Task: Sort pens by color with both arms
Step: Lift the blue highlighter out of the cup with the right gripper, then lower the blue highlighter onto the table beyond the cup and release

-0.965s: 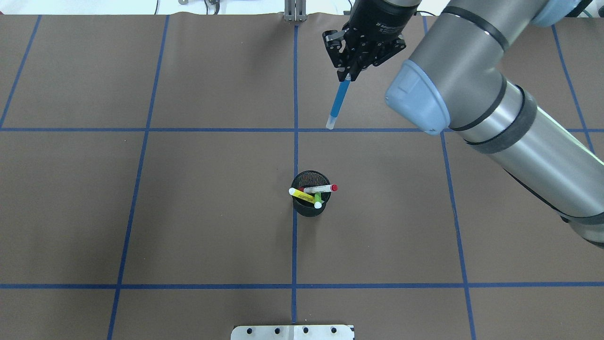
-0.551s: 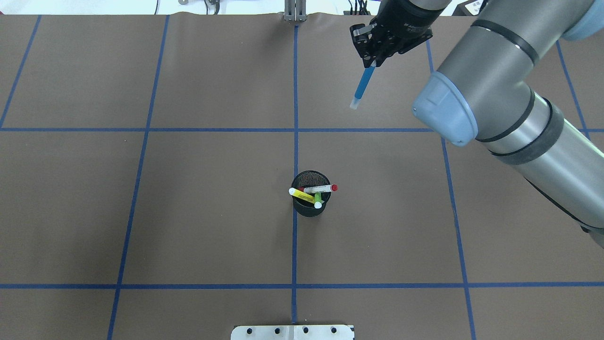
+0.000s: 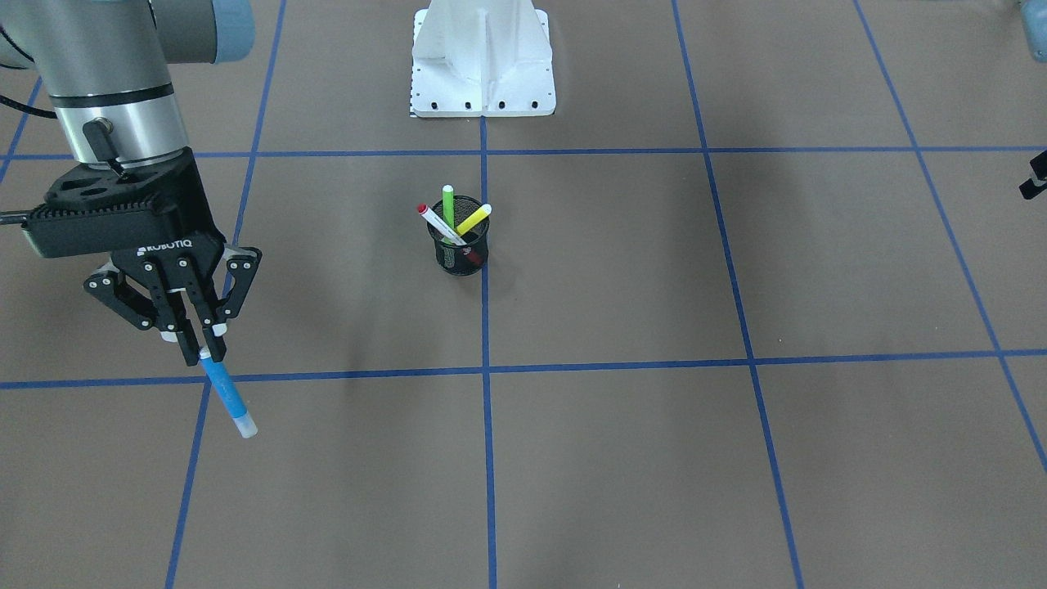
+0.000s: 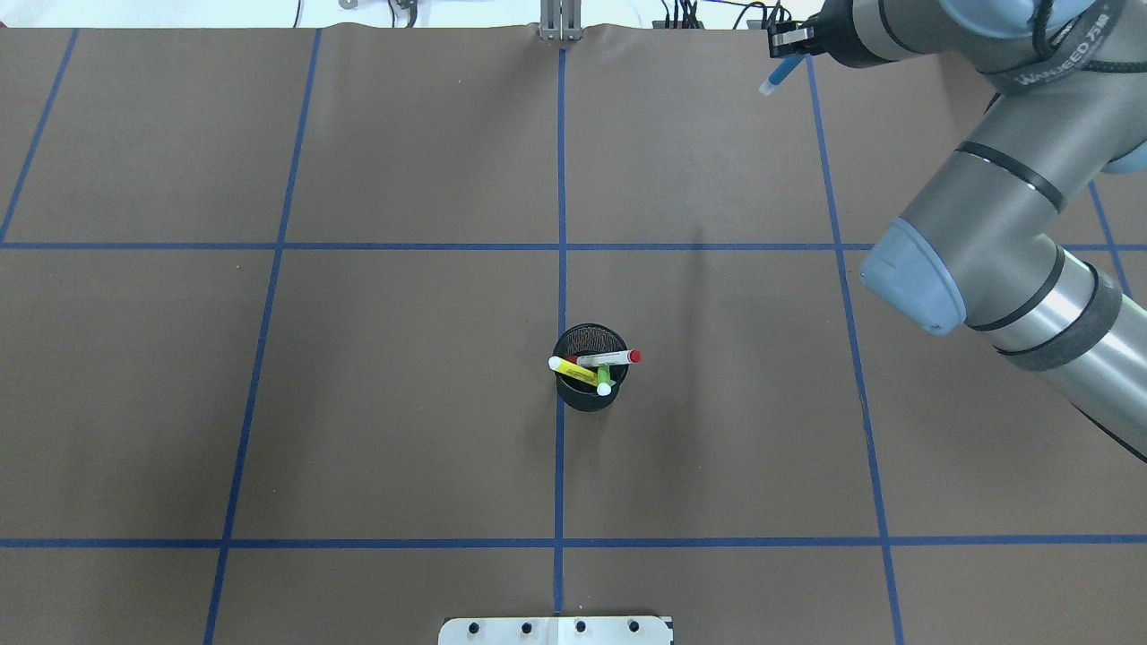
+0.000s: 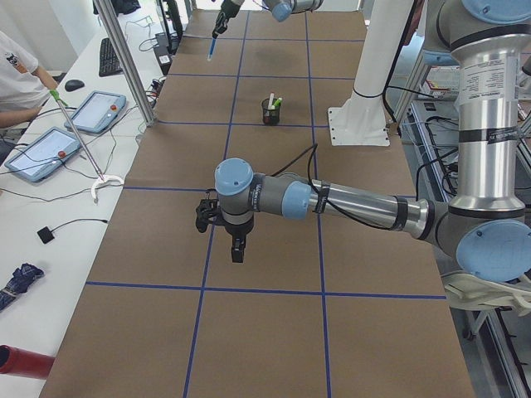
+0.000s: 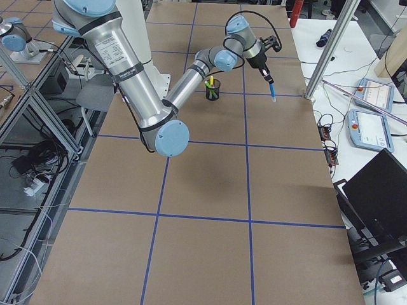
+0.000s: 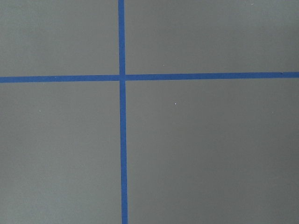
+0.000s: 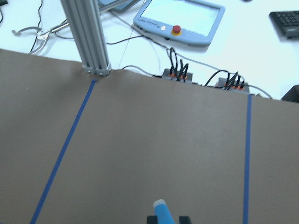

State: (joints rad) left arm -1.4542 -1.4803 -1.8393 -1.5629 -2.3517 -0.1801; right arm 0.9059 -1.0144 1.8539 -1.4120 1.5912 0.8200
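From the front, my right gripper (image 3: 204, 350) clamps the blue pen (image 3: 226, 398); overhead barely shows that. My left gripper (image 5: 237, 247) (side view only): it is open and empty.

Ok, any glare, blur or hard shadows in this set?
Front-facing view: sharp, only soft shadows on the brown table cover; the blue pen is crisp. Right wrist view: the white desk beyond the cover is washed out, the pen's tip slightly soft. Left wrist view: flat, even light, no glare.
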